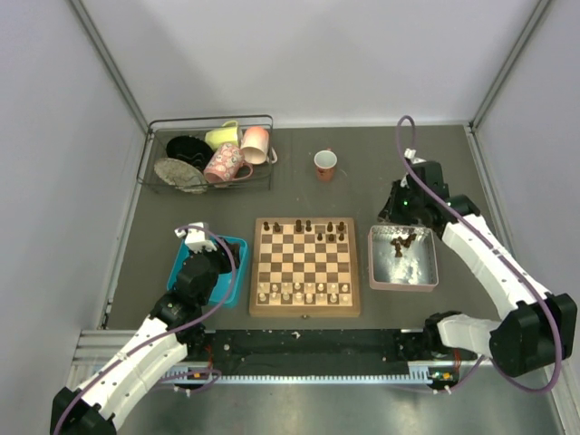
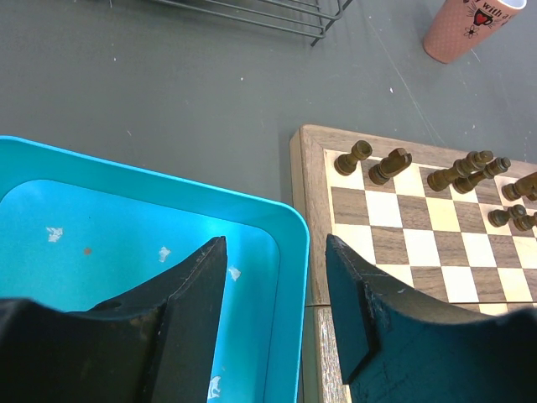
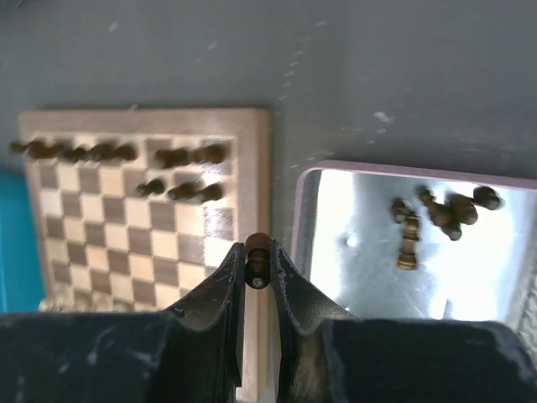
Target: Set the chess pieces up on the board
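Left gripper (image 2: 275, 248) is nearest, low over the blue tray (image 2: 168, 186) at its far right corner. Jaws about half apart, nothing between them, fingers (image 2: 197, 294) clear of the rim. Blue tray sits just left of the board (image 1: 304, 311); can't tell if they touch. Board lies mid-table (image 1: 299, 195), square to the near edge. Pale pieces (image 1: 304, 292) stand upright on its two near rows. Grey tray (image 1: 403, 287), pink-rimmed, is just right of the board with a narrow gap between them. Dark pieces (image 1: 401, 242) lie heaped in its far half, roughly six, tipped over, some touching each other. Right gripper (image 3: 258, 269) hangs above the grey tray's far left corner in the top view. Its jaws are almost closed on one dark piece (image 3: 258, 246), pinched just below the top with the rounded head poking past the fingertips. The piece is held clear of tray and board. From the wrist view it lines up with the board's right frame. More of the dark set stand upright on the board's far side: about six along the back row with gaps, three on the second row toward the right. Beyond the board a cup (image 1: 325, 165) stands alone, upright. Far left is a wire rack (image 1: 208, 119) holding mugs (image 1: 227, 161) and dishes (image 1: 177, 170).
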You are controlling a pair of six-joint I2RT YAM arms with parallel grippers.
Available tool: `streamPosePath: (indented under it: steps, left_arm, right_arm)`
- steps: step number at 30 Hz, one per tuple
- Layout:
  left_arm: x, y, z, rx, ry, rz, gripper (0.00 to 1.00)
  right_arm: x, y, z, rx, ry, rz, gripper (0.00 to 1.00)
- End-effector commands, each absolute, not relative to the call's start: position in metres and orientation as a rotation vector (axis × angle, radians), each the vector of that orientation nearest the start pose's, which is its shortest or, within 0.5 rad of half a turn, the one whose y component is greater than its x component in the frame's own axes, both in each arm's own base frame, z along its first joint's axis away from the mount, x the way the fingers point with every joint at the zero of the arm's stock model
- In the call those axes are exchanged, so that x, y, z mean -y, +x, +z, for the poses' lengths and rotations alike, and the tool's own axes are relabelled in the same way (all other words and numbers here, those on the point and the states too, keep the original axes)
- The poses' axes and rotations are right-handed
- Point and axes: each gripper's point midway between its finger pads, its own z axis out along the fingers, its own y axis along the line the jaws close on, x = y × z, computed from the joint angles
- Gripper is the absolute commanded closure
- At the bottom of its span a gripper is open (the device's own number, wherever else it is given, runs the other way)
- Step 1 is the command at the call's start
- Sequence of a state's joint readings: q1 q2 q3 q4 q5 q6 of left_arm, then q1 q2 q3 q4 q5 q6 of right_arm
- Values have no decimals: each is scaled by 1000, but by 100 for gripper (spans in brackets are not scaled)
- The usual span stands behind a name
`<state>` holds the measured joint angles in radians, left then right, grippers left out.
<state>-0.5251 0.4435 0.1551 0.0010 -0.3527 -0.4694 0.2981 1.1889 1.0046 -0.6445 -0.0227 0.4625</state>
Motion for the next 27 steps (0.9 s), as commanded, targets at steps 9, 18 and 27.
streamPosePath:
  steps: [9,18,27]
  left_arm:
    - [96,251,127,-1786,-194,-400,44]
    - [95,251,128,-1782,-205,-396,44]
    - [95,251,128,-1785,-202,-395,44]
  right_arm:
    - [-241,287,190,-2388,-404,654,100]
    - [-289,311,160,-2554,-314,468,100]
    - [-315,308,137,-2599,-342,364,100]
